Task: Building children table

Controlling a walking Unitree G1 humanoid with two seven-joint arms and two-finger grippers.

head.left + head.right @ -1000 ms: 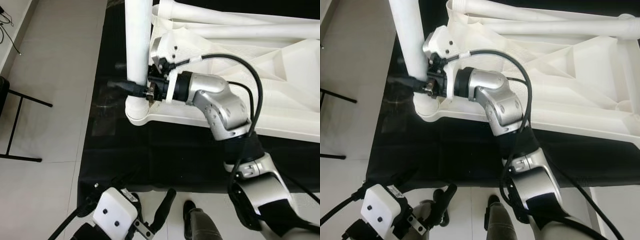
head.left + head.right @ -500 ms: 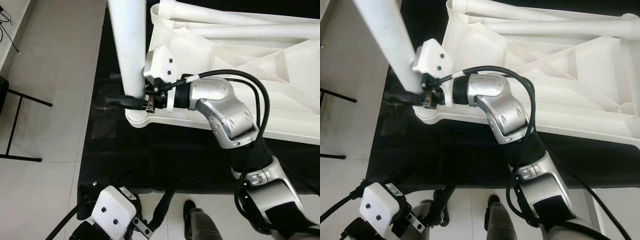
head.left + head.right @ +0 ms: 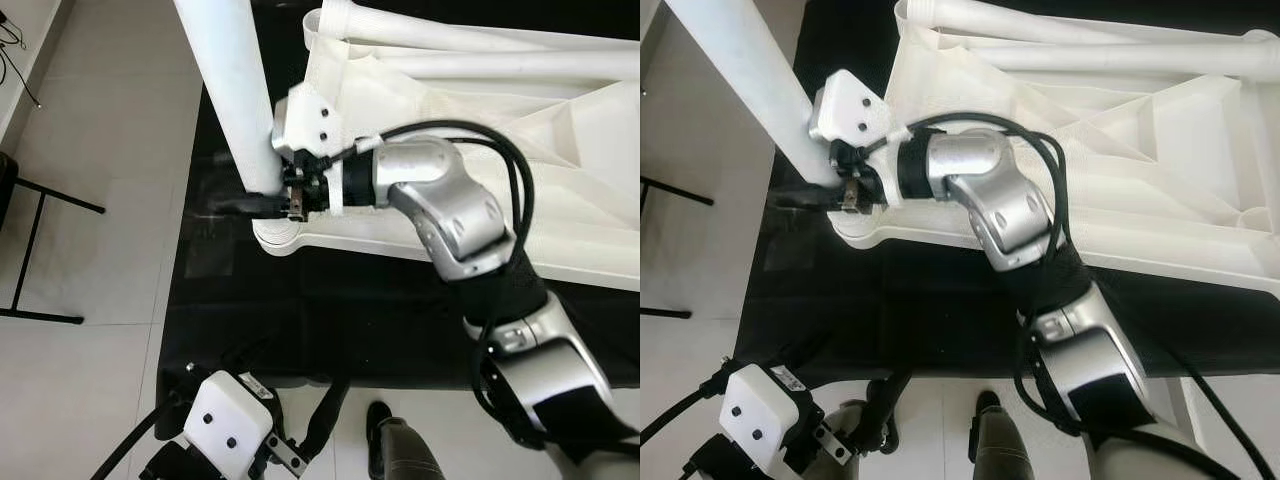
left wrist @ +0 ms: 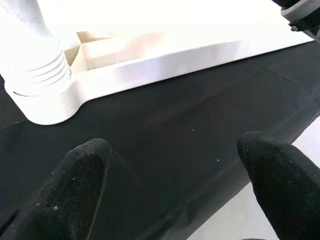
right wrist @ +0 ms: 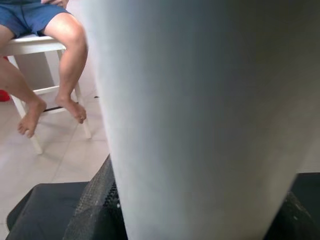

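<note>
Leg [image 3: 228, 90] apparently between right gripper [image 3: 268, 203] fingers

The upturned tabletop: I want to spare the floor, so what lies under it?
A black mat lies under the white tabletop, spread over a table. How far the mat runs beneath the tabletop is hidden. The right gripper holds the table leg at the corner socket.

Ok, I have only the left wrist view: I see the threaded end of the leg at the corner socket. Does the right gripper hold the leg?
Observer: Yes, the right gripper is shut on the leg, just above the socket.
Operator: Does the leg stand straight?
Observer: No, it is tilted; its top leans to the robot's left.
Operator: Is somebody near?
Observer: A person sits on a white stool beyond the leg.
</note>
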